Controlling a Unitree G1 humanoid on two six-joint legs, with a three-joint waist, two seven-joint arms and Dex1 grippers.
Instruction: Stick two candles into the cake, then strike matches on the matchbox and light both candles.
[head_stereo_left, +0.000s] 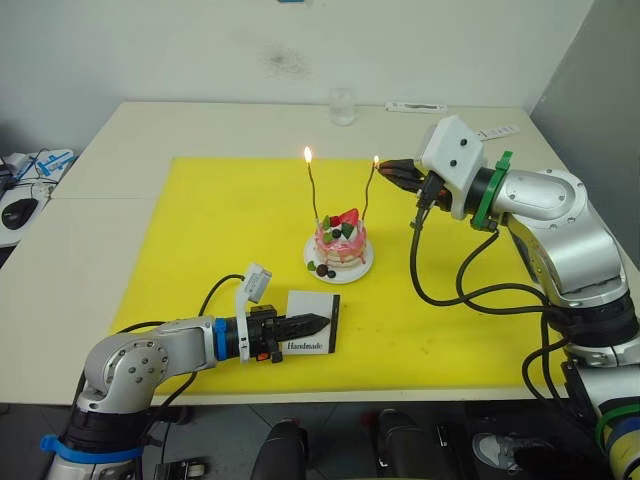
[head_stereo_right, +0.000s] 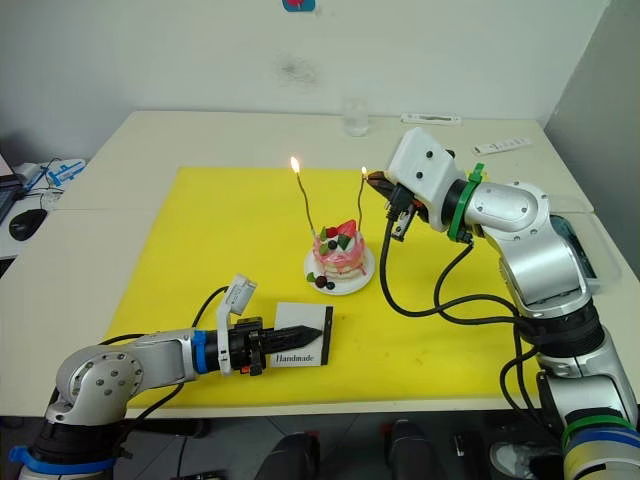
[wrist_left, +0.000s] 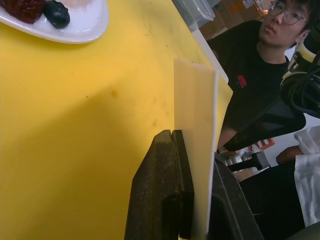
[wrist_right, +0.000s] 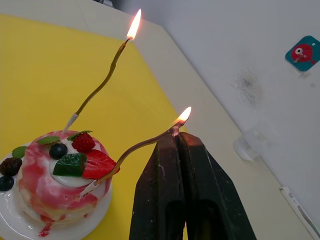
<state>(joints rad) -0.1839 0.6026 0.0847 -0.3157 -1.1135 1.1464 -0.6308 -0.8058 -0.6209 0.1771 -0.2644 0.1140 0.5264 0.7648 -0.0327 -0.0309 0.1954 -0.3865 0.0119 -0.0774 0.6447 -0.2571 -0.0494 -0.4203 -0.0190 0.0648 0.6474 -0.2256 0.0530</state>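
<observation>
While the right gripper (head_stereo_left: 385, 168), black fingers pressed together on a match at the second thin wavy gold candle's (head_stereo_left: 369, 195) burning tip, centre frame above the small pink cake (head_stereo_left: 339, 246), lighting appears complete; withdrawal next. Left gripper (head_stereo_left: 318, 322) pinches white "Handmade" matchbox (head_stereo_left: 312, 324), lower centre

"Handmade" on the matchbox (head_stereo_left: 312, 331)

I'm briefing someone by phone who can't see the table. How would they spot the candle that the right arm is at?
Find the yellow mat, then the pink cake on its white plate. Two thin wavy candles rise from the cake, both burning. The one meant is the candle on the robot's right, its flame level with the right gripper; the other candle stands apart, away from that gripper.
</observation>
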